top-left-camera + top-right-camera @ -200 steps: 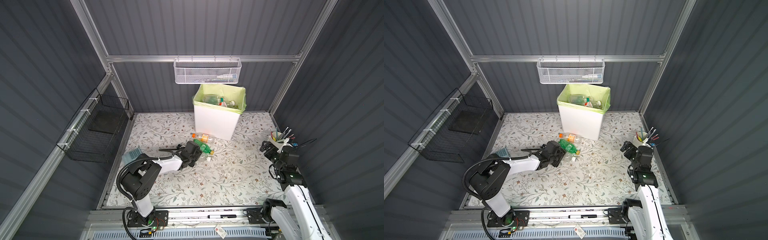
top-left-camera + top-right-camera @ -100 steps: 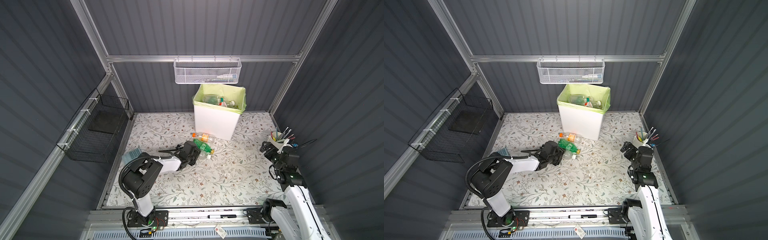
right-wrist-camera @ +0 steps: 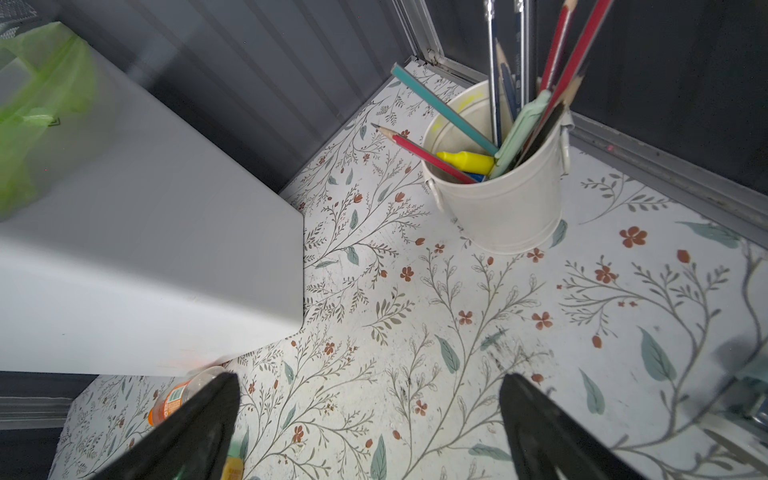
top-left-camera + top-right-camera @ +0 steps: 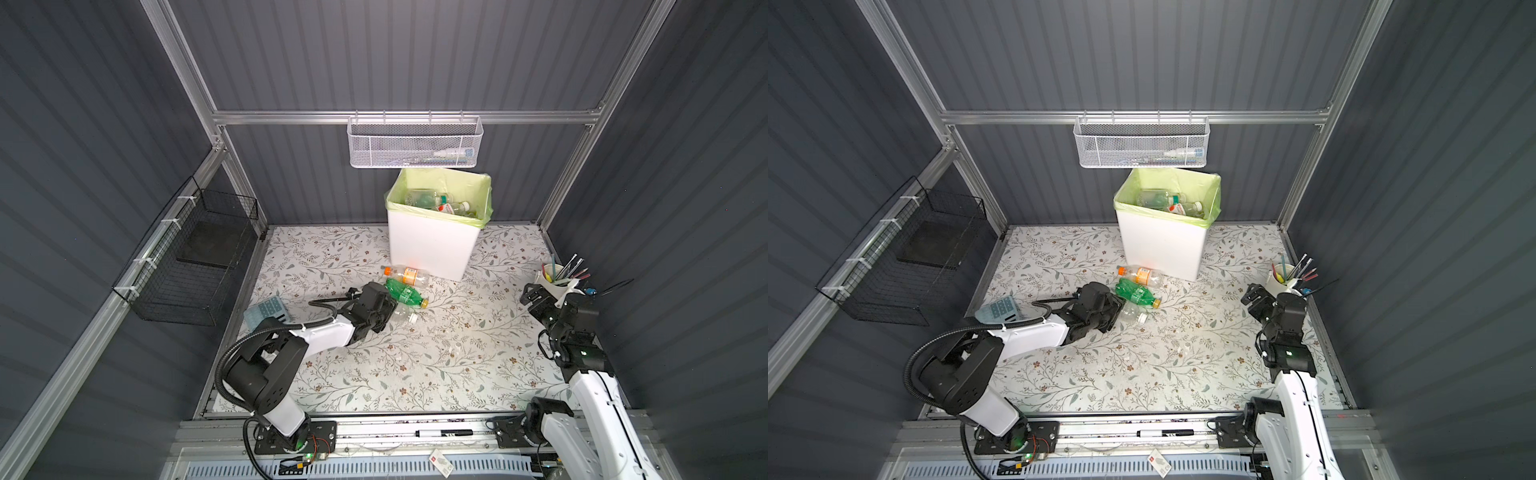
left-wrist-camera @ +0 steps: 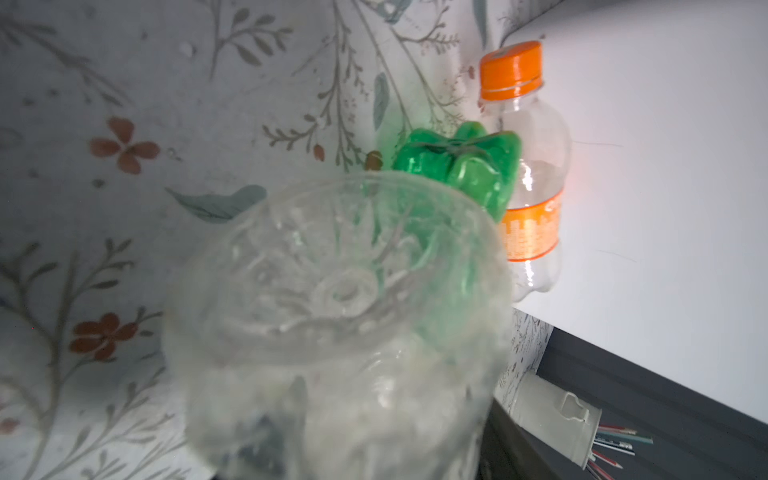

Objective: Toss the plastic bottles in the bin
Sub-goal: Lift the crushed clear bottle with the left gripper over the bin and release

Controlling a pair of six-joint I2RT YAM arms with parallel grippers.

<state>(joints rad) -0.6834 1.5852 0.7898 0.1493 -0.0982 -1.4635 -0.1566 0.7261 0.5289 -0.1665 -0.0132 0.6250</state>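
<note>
Three plastic bottles lie on the floral table in front of the bin [image 4: 430,245] [image 4: 1163,245]. They are an orange-capped clear bottle [image 4: 409,275] [image 5: 528,174], a green bottle [image 4: 405,293] [image 5: 461,166] and a clear bottle [image 4: 402,312] [image 4: 1133,313]. My left gripper [image 4: 388,309] [image 4: 1117,309] is closing on the clear bottle, whose base [image 5: 332,311] fills the left wrist view and hides the jaws. Several more bottles [image 4: 436,203] sit inside the bin's pale green bag. My right gripper [image 4: 530,297] [image 3: 370,415] stands open and empty at the right.
A white pencil cup [image 4: 555,282] [image 3: 498,199] stands right beside the right gripper. A blue calculator [image 4: 266,309] lies near the left edge. A black wire basket [image 4: 199,257] hangs on the left wall, and a white mesh basket [image 4: 415,145] hangs above the bin.
My left gripper's jaws have closed in on the clear bottle beside the green one. The right arm has not moved.
</note>
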